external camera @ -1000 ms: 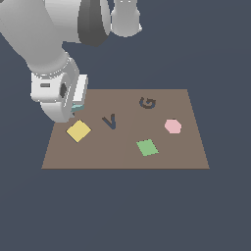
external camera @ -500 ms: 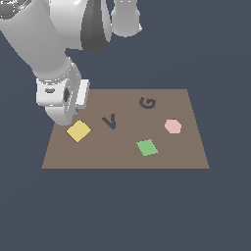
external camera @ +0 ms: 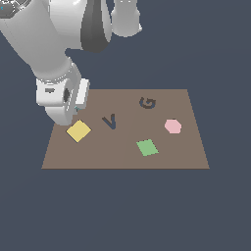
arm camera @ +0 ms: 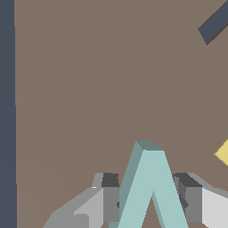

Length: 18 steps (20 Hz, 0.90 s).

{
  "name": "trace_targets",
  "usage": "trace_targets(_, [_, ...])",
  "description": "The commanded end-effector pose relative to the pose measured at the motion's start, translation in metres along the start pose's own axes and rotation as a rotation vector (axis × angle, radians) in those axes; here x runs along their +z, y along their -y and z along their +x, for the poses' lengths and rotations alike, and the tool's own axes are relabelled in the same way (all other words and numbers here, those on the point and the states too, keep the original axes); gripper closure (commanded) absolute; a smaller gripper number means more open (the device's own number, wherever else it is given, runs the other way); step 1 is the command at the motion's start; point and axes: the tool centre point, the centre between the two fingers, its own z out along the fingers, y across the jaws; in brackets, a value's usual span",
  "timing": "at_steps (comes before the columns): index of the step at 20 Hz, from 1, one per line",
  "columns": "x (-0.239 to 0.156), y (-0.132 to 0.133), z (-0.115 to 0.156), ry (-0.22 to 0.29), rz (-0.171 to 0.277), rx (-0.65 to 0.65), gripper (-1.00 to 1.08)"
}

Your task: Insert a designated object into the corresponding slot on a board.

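The light teal V piece (arm camera: pixel 150 196) lies on the brown board (external camera: pixel 122 156) near its far left corner in the exterior view, where my hand hides it. In the wrist view my gripper (arm camera: pixel 147 185) straddles the piece, and both fingers (arm camera: pixel 111 196) touch its outer sides, shut on it. In the exterior view the gripper (external camera: pixel 67 116) is low over the board, just behind the yellow diamond (external camera: pixel 78 131). The dark V-shaped slot (external camera: pixel 111 121) lies to the diamond's right; one dark arm of it (arm camera: pixel 216 24) shows in the wrist view.
A dark G mark (external camera: pixel 147 103), a pink hexagon (external camera: pixel 172 126) and a green square (external camera: pixel 147 147) lie on the board's right half. The yellow diamond's corner (arm camera: pixel 223 153) shows close beside my gripper. The board's edge (arm camera: pixel 13 111) runs near the piece.
My hand has come down a little toward the board's far left corner and sits lower over the spot behind the yellow diamond. Nothing else on the board has moved.
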Motion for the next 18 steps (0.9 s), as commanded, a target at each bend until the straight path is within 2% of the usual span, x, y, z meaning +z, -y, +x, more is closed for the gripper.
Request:
trace_targets(1, [-0.004, 0.0, 0.0, 0.0, 0.0, 0.0, 1.08])
trace_targets(10, [-0.003, 0.001, 0.004, 0.0, 0.0, 0.03, 1.08])
trace_targets(18, [-0.003, 0.002, 0.018, 0.0, -0.001, 0.137, 1.08])
